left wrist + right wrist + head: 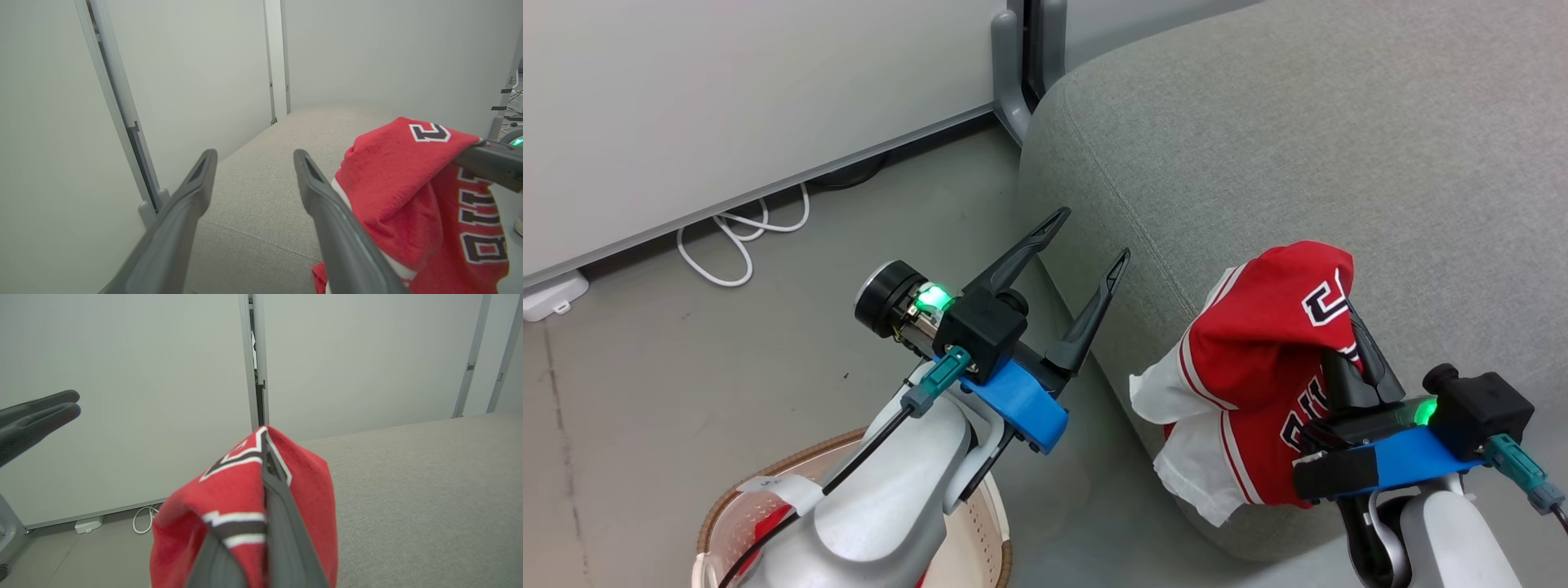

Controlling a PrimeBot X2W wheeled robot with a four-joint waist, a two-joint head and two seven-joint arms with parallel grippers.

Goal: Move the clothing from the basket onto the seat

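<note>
My right gripper (1354, 317) is shut on a red garment of the clothing (1258, 343) with white trim and black block letters. The garment hangs from it in the air above the grey seat (1298, 122). In the right wrist view the cloth (204, 506) is draped over the shut gripper (265, 437). My left gripper (1093, 235) is open with nothing in it, beside the seat's left corner and above the floor. In the left wrist view it (255, 155) points along the seat (265, 188), with the garment (392, 183) to its right. The basket (731, 498) lies under my left forearm, with some red cloth (772, 523) inside.
A pale partition wall (727, 98) runs along the back left, and its grey post foot (1011, 73) stands near the seat's corner. A looped white cable (739, 237) and a small white box (551, 298) lie on the grey floor (645, 392).
</note>
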